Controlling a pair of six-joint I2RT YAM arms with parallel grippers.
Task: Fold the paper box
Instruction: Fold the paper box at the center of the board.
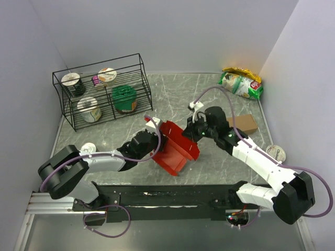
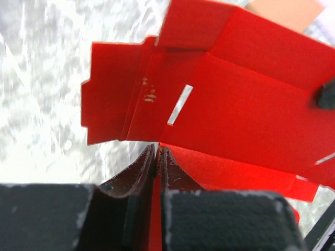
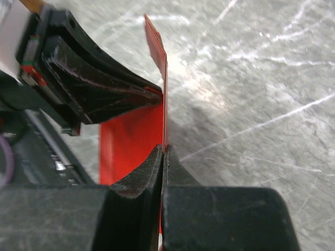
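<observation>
The paper box [image 1: 178,149] is a bright red creased card sheet with flaps, held up off the marble table between both arms. My left gripper [image 1: 157,140] is shut on its left edge; in the left wrist view the fingertips [image 2: 158,152] pinch a thin red panel, and the rest of the paper box [image 2: 225,104] spreads out above with a flap at the left. My right gripper [image 1: 194,130] is shut on the far right side. In the right wrist view its tips [image 3: 164,150] clamp the card [image 3: 131,136] edge-on, with the left gripper's fingers [image 3: 99,89] just beyond.
A black wire rack [image 1: 99,94] holding several cups stands at the back left. A green and yellow snack bag [image 1: 241,83] lies at the back right, a plain brown cardboard box [image 1: 245,123] behind the right arm. Small cups sit at the left [image 1: 88,148] and right [image 1: 276,152].
</observation>
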